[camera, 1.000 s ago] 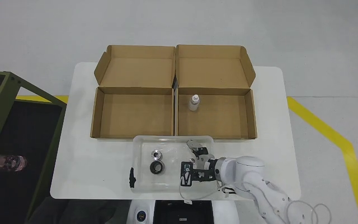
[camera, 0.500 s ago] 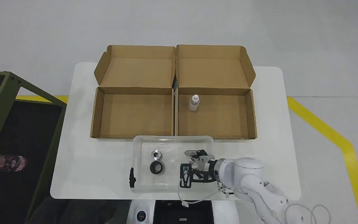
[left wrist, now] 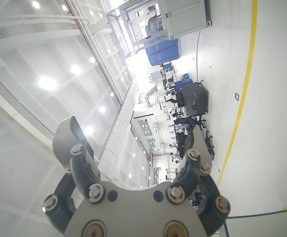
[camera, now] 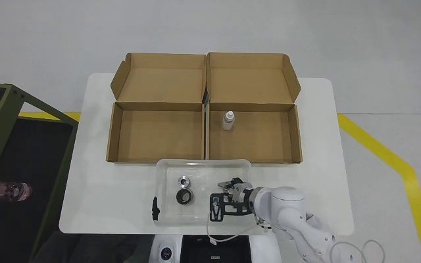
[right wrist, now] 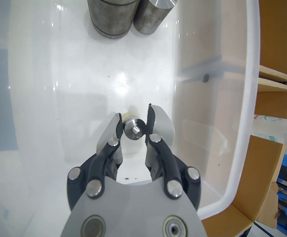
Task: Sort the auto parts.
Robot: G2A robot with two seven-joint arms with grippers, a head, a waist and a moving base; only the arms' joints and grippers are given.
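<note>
The top camera looks straight down on the counter (camera: 316,131), the right wrist camera peers closely into the clear bin (right wrist: 248,112) both share, and the left apparently faces the hall ceiling (left wrist: 56,56).

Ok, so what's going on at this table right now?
The robot's right gripper is down in the clear tub, fingers closed around a small metal part. Two metal cylinders sit farther along the tub. The left gripper is open, holding nothing, pointed at the ceiling. Behind the tub sit two cardboard boxes; one holds a small white bottle.
</note>
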